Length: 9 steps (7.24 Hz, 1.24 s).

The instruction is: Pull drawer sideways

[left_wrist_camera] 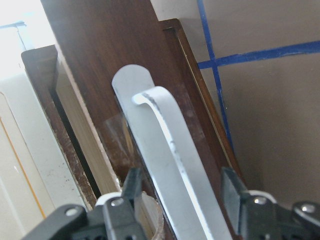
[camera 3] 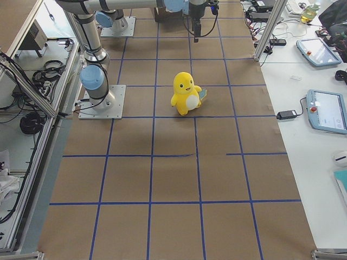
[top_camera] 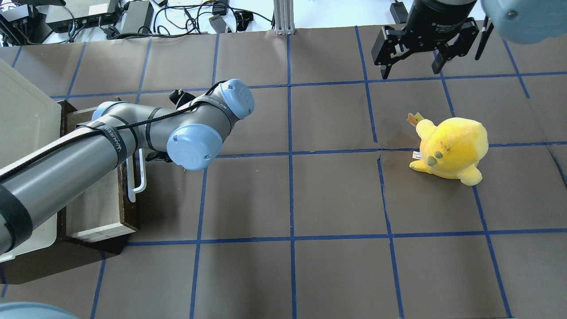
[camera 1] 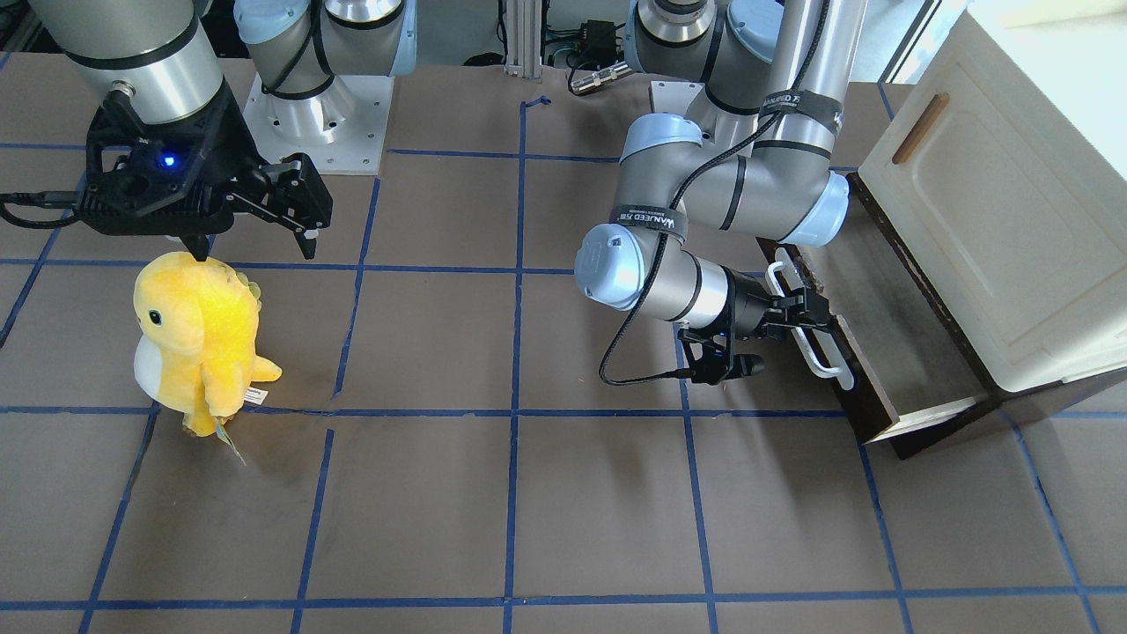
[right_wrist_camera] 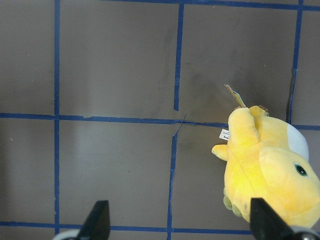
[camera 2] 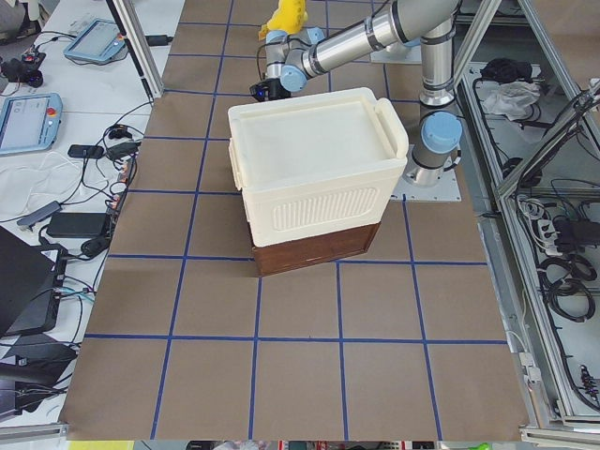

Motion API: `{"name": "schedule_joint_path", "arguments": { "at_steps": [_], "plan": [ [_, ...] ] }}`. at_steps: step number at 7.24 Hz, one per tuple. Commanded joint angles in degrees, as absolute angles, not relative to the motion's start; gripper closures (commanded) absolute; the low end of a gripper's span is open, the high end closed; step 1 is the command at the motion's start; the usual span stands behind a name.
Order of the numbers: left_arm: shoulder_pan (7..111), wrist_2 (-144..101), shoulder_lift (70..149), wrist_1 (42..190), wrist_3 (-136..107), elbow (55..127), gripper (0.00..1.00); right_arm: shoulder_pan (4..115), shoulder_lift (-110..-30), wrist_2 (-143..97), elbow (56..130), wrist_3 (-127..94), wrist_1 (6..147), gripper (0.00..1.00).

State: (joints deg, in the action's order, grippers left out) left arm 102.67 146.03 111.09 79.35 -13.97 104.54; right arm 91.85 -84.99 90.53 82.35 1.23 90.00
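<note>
Cream plastic makes up the cabinet (top_camera: 26,128) at the far left of the counter (top_camera: 288,199), seen from behind the robot. Its door (camera 1: 995,229), with a small brown wooden grip (camera 1: 920,128), faces the middle of the counter. At the cabinet's base the drawer (top_camera: 95,212) stands part-way out toward the middle of the counter, showing its pale inner sides and greyish-brown bottom. Its dark brown front panel (camera 1: 858,387) faces the open counter.

The left arm (top_camera: 66,155) reaches across over the drawer and hides a good part of it from above. The left claw (left_wrist_camera: 181,190) sits at the long white bar handle (top_camera: 137,177) on the front panel, with one finger (left_wrist_camera: 132,185) on each side of the bar. From the wrist camera a narrow gap shows between each finger and the bar, so the claw is spread around the handle rather than pinching it.

Brown paper with a grid of blue tape covers the counter. Cables and power boxes (top_camera: 133,17) lie beyond its far edge.

Further right, well apart from the drawer, a yellow plush toy (top_camera: 452,146) with a white belly stands upright on the paper, a tag at its side. The right claw (top_camera: 411,71) hangs above the counter near the toy, fingers wide apart and holding nothing.
</note>
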Motion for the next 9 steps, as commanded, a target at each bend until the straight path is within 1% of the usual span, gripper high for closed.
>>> {"name": "schedule_joint_path", "arguments": {
  "at_steps": [1, 2, 5, 8, 9],
  "plan": [
    [103.3, 144.2, 109.6, 78.8, -13.4, 102.7, 0.07, 91.8, -85.0, 90.5, 82.4, 1.2, 90.0, 0.0],
    [103.7, 137.0, 108.3, 78.8, -10.0, 101.0, 0.0, 91.8, -85.0, 90.5, 82.4, 1.2, 90.0, 0.0],
    [103.8, 123.9, 101.1, 78.7, -1.0, 92.9, 0.0, 91.8, -85.0, 90.5, 82.4, 1.2, 90.0, 0.0],
    [100.5, 99.4, 92.9, 78.8, -1.0, 92.2, 0.0, 91.8, -85.0, 90.5, 82.4, 1.2, 90.0, 0.0],
    [97.1, 95.6, 90.6, 78.9, -0.9, 92.1, 0.0, 91.8, -85.0, 90.5, 82.4, 1.2, 90.0, 0.0]
  ]
}}
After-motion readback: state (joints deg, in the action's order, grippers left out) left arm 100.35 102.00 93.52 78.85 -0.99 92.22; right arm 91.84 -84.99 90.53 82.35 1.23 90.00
